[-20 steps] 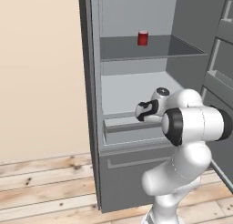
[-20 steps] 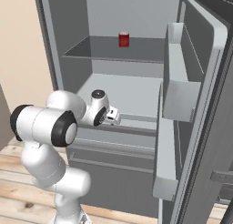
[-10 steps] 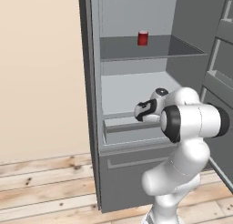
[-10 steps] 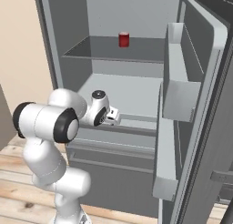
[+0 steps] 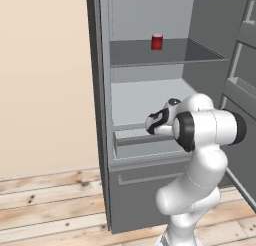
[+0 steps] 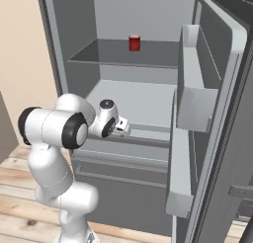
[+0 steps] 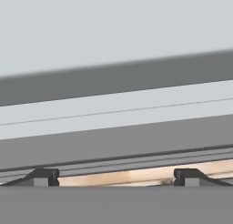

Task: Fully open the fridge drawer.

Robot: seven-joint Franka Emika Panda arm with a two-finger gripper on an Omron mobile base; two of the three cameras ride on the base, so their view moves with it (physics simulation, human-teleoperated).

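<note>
Left base view — the fridge is standing open, and the fridge drawer (image 5: 145,144) is sitting low in the cabinet, under the dark shelf (image 5: 165,54) that carries a red can (image 5: 157,41). The drawer's front is reading as set back inside the cabinet, so the pull looks not yet begun. The gripper (image 5: 154,122) is hovering at the drawer's upper front edge, with the white forearm crowding in behind it.

Right base view — the gripper (image 6: 121,128) is sitting just above the drawer (image 6: 123,149) front, near its left half. The open fridge door (image 6: 217,138) with its bins is hanging to the right, well apart from the arm. Whether the hand is touching the drawer cannot be told from here.

Hand view — the camera is looking down across the drawer's grey front bands (image 7: 118,110), with wood floor (image 7: 123,176) showing through below. The two fingers (image 7: 43,176) are standing spread wide, holding nothing.

Judgement: the step in hand is the approach to a hold — the next move is calling for the fingers to drop into the groove or over the lip, then a straight pull outward.
</note>
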